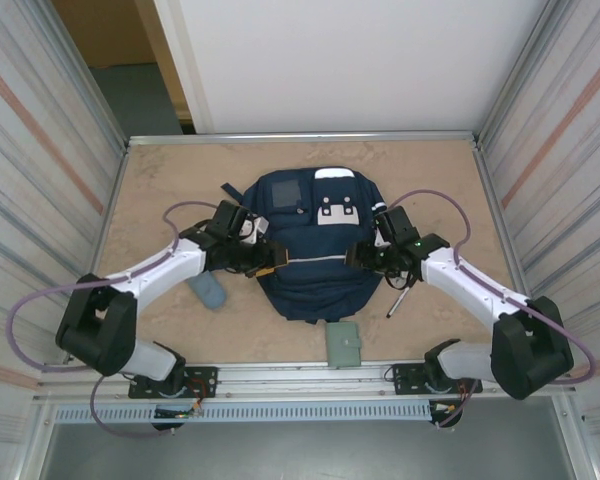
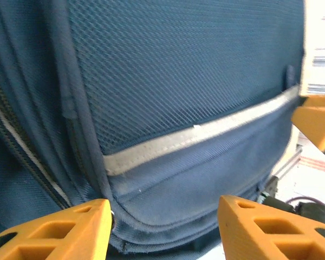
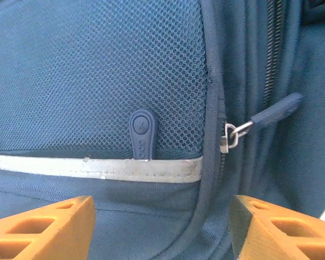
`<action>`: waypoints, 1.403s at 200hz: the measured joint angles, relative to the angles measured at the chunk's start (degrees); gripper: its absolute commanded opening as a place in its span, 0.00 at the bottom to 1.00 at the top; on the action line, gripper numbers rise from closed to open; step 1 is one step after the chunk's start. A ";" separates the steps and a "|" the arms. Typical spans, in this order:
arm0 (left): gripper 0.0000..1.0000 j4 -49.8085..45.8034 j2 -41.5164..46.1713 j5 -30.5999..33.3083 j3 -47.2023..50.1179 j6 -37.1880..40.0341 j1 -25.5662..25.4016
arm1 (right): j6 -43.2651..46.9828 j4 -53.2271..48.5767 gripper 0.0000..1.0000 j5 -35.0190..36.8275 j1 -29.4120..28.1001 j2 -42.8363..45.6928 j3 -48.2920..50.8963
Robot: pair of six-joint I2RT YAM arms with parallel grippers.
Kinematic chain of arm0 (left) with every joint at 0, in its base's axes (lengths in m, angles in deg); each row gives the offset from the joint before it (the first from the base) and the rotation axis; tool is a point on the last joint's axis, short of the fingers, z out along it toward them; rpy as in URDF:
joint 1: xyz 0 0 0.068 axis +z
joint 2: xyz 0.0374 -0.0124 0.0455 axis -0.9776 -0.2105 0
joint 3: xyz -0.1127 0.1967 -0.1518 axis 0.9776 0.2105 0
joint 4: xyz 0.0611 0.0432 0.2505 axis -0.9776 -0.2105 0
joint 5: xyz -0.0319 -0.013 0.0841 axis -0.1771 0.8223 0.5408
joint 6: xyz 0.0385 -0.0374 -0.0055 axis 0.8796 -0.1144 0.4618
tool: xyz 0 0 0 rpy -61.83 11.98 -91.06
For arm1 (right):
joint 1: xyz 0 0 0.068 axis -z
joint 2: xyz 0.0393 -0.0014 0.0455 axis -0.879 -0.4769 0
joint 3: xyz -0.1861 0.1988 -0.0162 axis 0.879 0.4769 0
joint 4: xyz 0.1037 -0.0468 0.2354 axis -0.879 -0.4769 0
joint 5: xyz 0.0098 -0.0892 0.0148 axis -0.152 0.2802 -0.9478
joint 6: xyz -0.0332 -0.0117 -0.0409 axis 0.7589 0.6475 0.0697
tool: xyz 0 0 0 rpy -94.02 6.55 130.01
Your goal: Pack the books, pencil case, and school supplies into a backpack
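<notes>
The navy backpack [image 1: 310, 235] lies flat in the middle of the table, its reflective stripe [image 2: 195, 134] running across the front. My left gripper [image 1: 264, 258] sits at its left side, and the orange fingers [image 2: 70, 227] stand apart over the lower seam with fabric between them, gripping nothing. My right gripper [image 1: 366, 256] is at the right side, open [image 3: 161, 216] below the stripe [image 3: 97, 168], near a zip pull [image 3: 276, 110]. The slate-blue pencil case [image 1: 208, 292] lies left of the backpack. A black marker [image 1: 399, 301] and a grey-green booklet [image 1: 344, 343] lie at the front right. The books are out of view.
Metal walls enclose the table [image 1: 160, 190] on the left, right and back. A rail [image 1: 300, 375] runs along the near edge by the arm bases. A small rubber tab [image 3: 142, 134] hangs on the mesh pocket. The other gripper's orange finger [image 2: 317, 122] shows past the backpack.
</notes>
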 measured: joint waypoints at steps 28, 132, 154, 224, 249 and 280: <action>0.54 -0.42 -3.69 1.07 -0.79 -1.31 0.00 | -1.49 1.36 0.64 -1.95 -0.02 -2.21 0.00; 0.45 -3.15 -4.07 4.02 -9.40 -4.70 5.35 | -7.52 12.09 0.37 -13.42 1.11 -6.95 -2.84; 0.44 -4.48 -3.32 5.20 -13.68 -4.98 6.08 | -9.18 13.90 0.38 -13.75 0.94 -6.12 -4.57; 0.42 0.13 -3.02 8.48 -16.24 -9.01 6.14 | -9.44 16.33 0.40 -14.36 1.53 -4.85 -8.33; 0.42 1.22 -3.37 8.92 -16.55 -9.01 6.14 | -8.61 16.94 0.48 -14.95 1.79 -5.40 -8.48; 0.42 1.57 -3.34 9.44 -16.37 -8.96 6.21 | -5.42 17.79 0.53 -16.55 1.81 -5.79 -8.50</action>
